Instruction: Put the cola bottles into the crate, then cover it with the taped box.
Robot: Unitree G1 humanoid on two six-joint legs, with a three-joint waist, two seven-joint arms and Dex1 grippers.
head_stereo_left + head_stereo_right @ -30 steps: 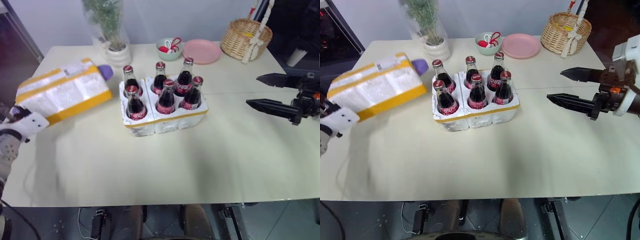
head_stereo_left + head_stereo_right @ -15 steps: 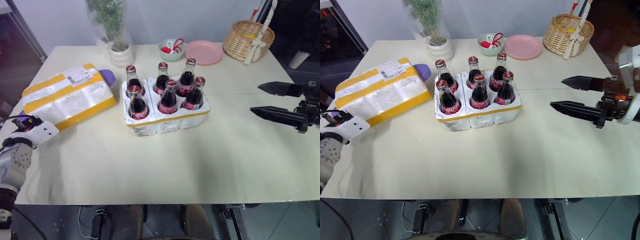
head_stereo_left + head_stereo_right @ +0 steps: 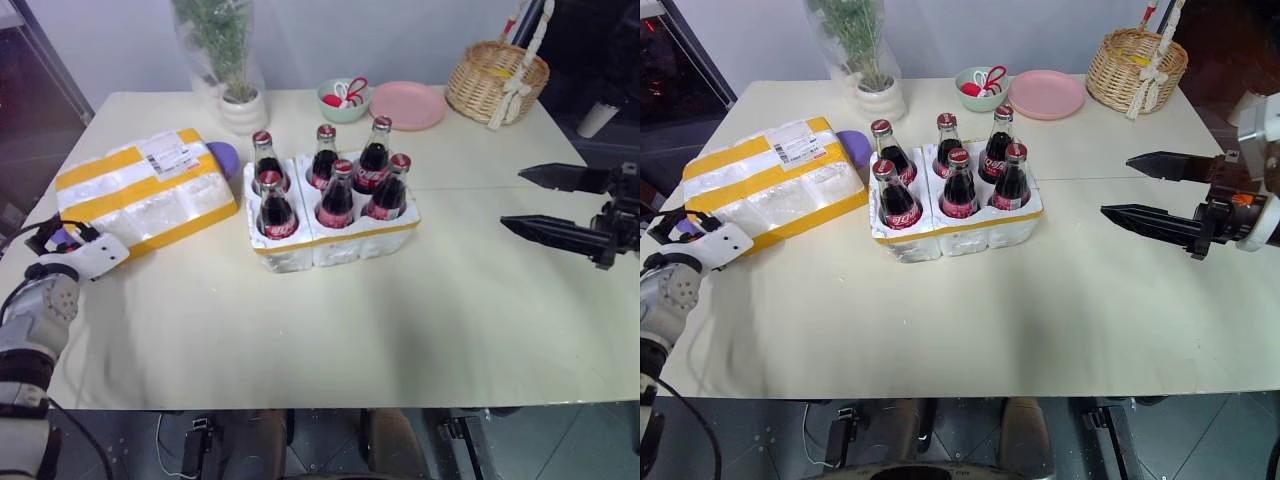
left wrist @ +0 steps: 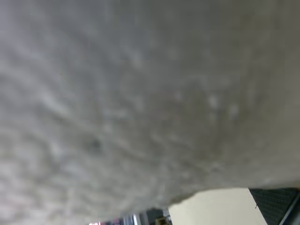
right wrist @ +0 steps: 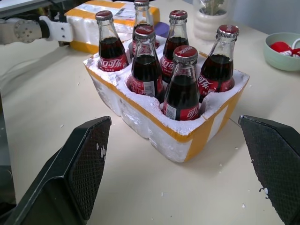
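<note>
Lying flat, taped box — long axis slanting toward crate; left tool unclear, right tool agape.

Table seen from above | white foam crate at centre, six cola bottles upright in its wells | taped box lying just beside crate's left side | left gripper at box's near end | right gripper wide apart, well right of crate
</note>
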